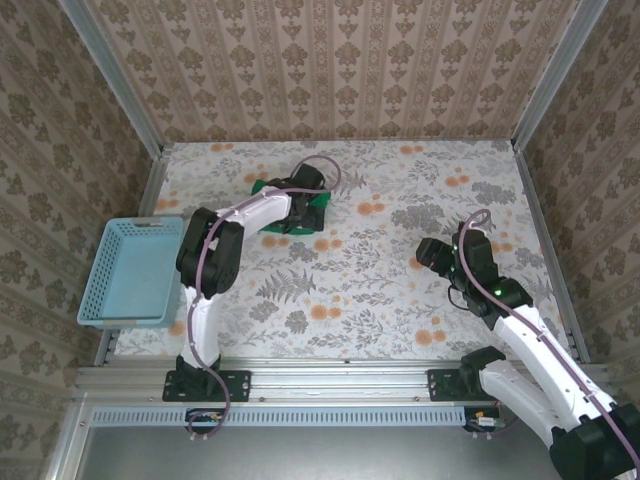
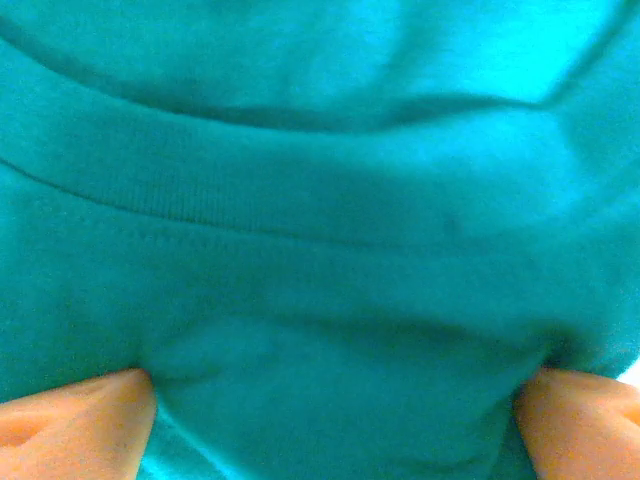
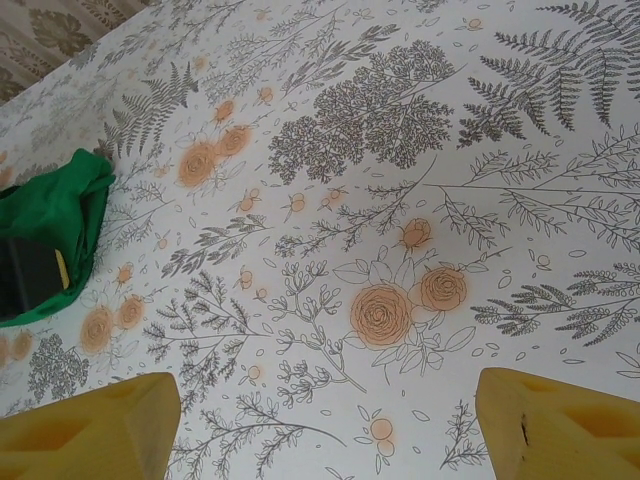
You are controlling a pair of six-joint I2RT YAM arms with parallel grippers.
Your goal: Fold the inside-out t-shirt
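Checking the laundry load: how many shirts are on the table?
1: the green shirt, bunched at the far middle of the table under the left pincer. Another could hide beneath.

Walls [image 1: 330, 70] on three sides: beige wallpaper, striped damask pattern. Aluminium posts [image 1: 115, 78] at the back corners. Table [image 1: 400, 290] covered in white cloth printed with grey ferns and orange roses — evenly lit, soft shadows. Light-blue basket [image 1: 135, 280] at its left edge.

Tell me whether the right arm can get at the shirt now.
Probably, at its edge: bare table lies between the open right gripper and the shirt, though the left gripper covers most of it.
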